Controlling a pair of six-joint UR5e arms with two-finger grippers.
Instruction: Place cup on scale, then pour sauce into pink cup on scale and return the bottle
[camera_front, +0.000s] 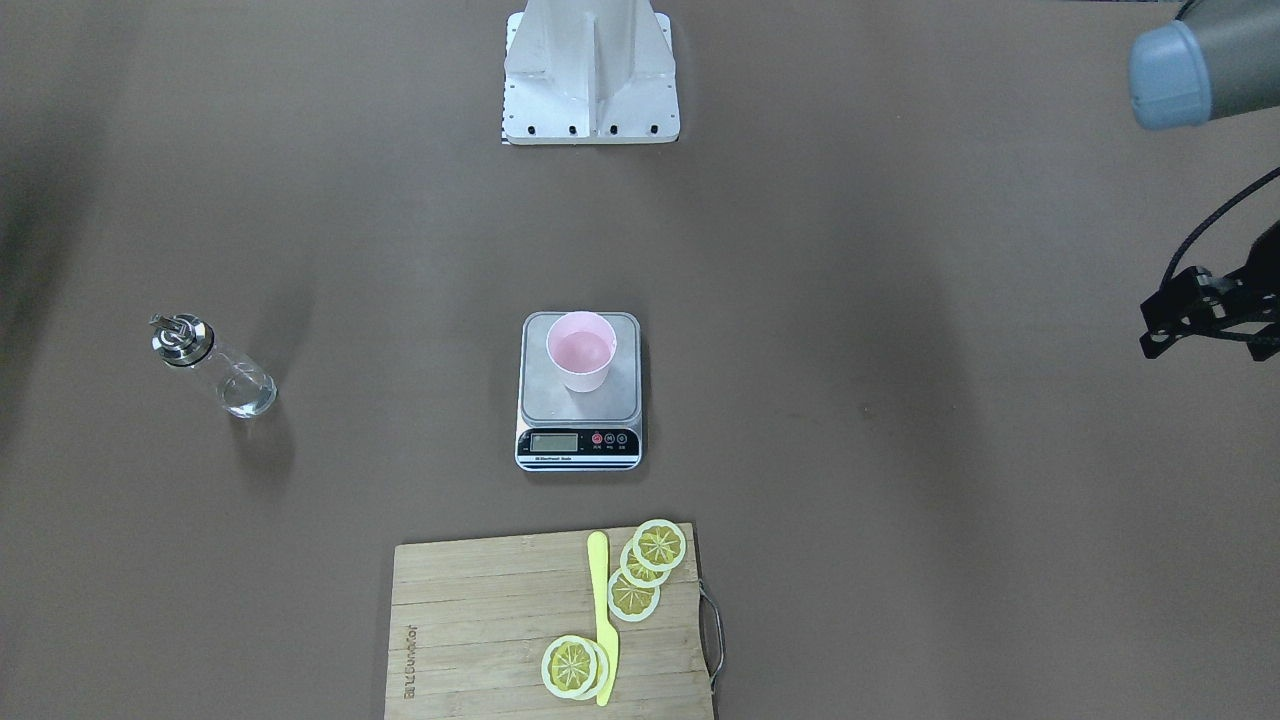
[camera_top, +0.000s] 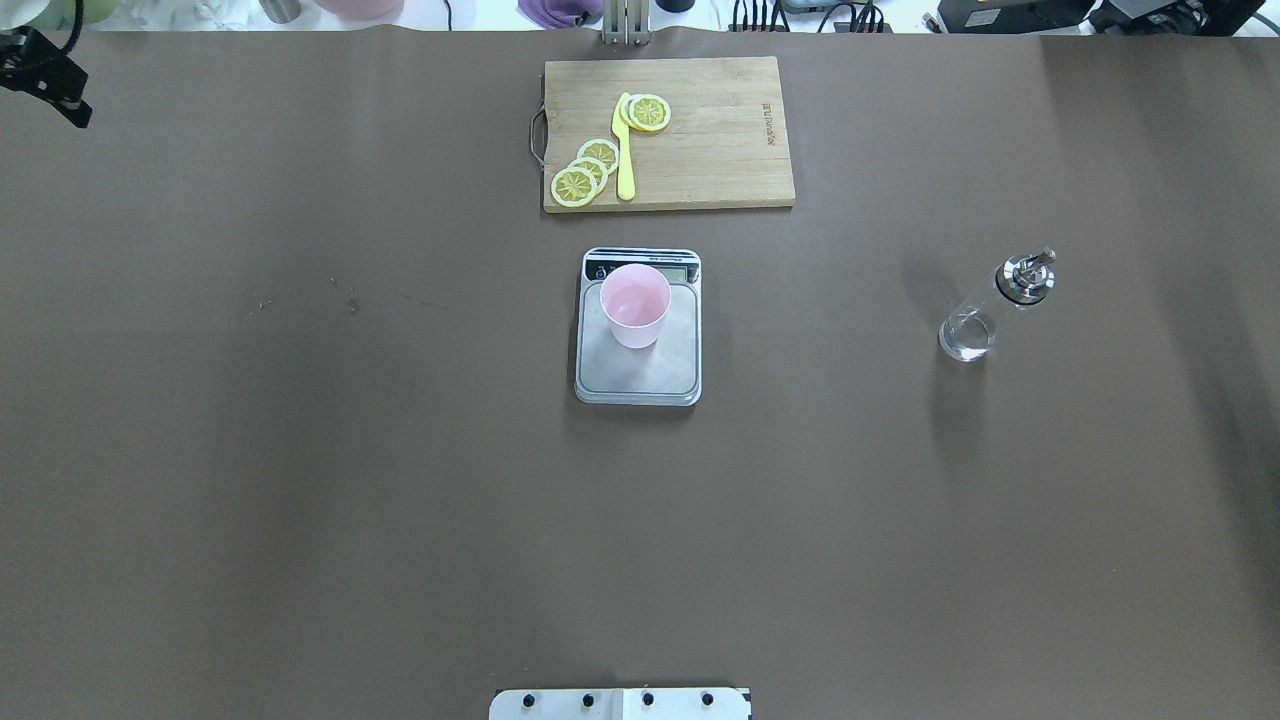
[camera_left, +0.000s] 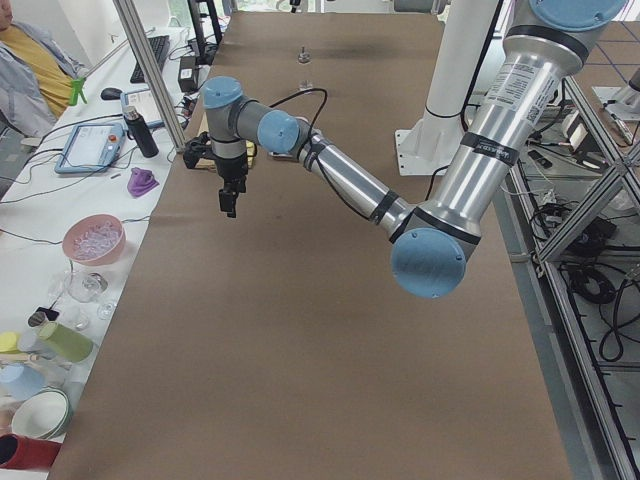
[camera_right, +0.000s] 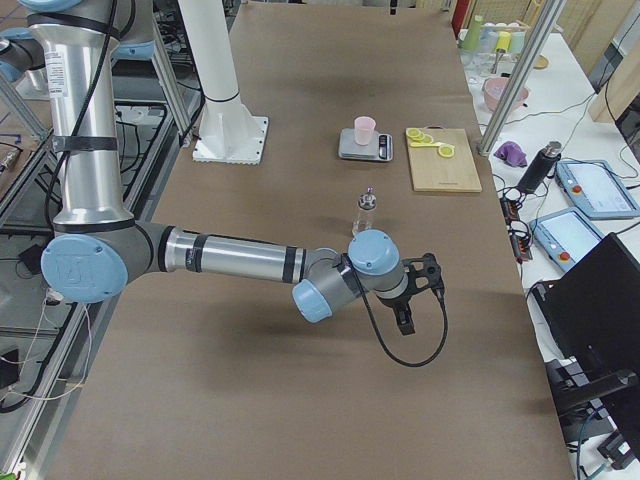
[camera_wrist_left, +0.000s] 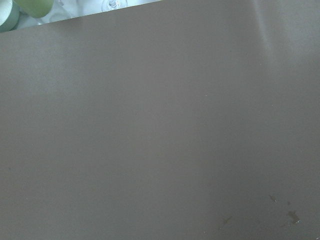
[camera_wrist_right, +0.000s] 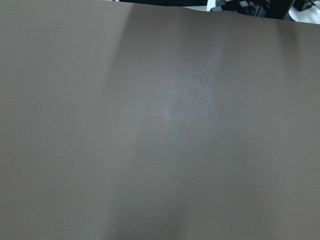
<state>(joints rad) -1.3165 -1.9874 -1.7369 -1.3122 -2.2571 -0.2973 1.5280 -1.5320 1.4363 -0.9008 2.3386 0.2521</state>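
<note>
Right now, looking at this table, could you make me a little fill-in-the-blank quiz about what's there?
1. The small pale pink plastic cup stands on the silver rectangular kitchen ____.
2. The clear glass bottle with the shiny metal spout cap stands on the brown table, on the robot's ____ side.
3. On the wooden cutting board, the yellow plastic knife lies beside round slices of ____.
Missing words: scale; right; lemon.
</note>
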